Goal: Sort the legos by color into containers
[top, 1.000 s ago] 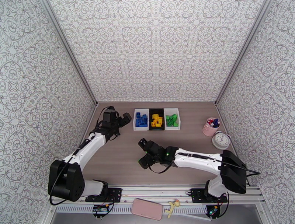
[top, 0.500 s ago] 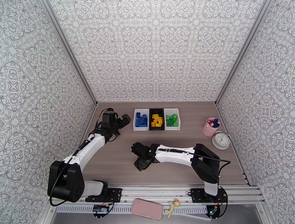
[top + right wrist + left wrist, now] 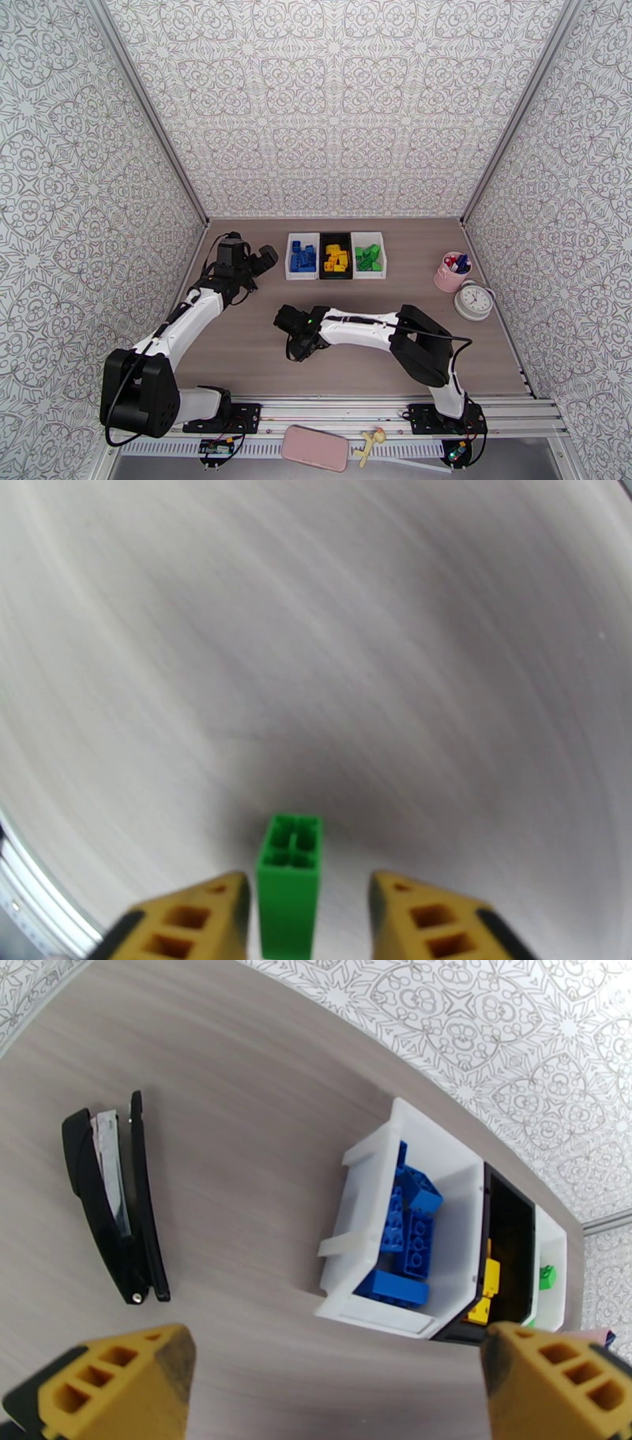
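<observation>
Right claw (image 3: 310,886): low over the near-middle of the table (image 3: 237,347), nearer than the bin row and a bit left of it. One green lego brick (image 3: 290,875) sits between its yellow fingers (image 3: 193,918), hollow face showing. In the wrist view the brick is right up against the finger on the left of the picture, with a visible gap to the other finger. So the jaws are narrowed around it but not clamped: they straddle the brick without gripping it. Can't tell if the brick rests on the table or is off it, because the wrist view is blurred.

Left claw (image 3: 336,1386): spread wide, nothing between the fingers. Hangs over the far-left part of the table, just left of the bins.

Bins: three joined in a row at far centre.
- Left white bin (image 3: 359,1197) holds blue bricks (image 3: 411,1236).
- Black bin (image 3: 513,1220) in the middle holds yellow bricks (image 3: 490,1276).
- Right white bin (image 3: 555,1236) holds green bricks (image 3: 547,1277).

Colours look unmixed in the top view.

Black stapler (image 3: 110,1197) lies flat on the table left of the blue-brick bin, apart from it.

Right side of the table: pink pen cup (image 3: 452,272), with a round clock (image 3: 475,301) just near of it, touching or almost.
</observation>
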Controlling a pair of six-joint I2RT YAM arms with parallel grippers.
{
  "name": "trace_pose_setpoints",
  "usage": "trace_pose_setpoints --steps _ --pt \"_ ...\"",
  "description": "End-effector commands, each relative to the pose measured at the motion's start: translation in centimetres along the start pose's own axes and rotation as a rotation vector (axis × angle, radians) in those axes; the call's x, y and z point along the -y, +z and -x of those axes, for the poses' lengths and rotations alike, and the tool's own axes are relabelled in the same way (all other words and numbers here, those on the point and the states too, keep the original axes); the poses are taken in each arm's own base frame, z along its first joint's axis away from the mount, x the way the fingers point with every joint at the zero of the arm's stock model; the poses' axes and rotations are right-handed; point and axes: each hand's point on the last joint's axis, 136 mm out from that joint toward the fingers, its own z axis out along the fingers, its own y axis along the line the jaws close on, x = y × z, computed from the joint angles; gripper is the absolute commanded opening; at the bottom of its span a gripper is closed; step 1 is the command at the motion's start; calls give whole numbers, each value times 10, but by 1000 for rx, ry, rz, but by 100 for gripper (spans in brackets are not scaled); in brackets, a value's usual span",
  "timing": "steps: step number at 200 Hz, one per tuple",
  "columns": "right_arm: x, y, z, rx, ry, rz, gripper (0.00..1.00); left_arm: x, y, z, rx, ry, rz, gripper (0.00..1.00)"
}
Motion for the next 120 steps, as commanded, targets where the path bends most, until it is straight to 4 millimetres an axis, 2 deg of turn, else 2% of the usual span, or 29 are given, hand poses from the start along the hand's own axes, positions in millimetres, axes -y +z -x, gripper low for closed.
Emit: trace_pose_setpoints --steps 1,43,73,120 --pt "-5 -1 5 5 -11 4 31 -9 -4 -3 -3 15 23 100" --pt "3 -15 13 74 14 -30 14 -8 -8 -4 9 39 11 100" --pt "16 -34 18 146 54 -60 9 3 -13 -5 38 109 -26 100" --pt "62 -70 19 281 202 -125 0 27 -22 -21 92 295 -157 99"
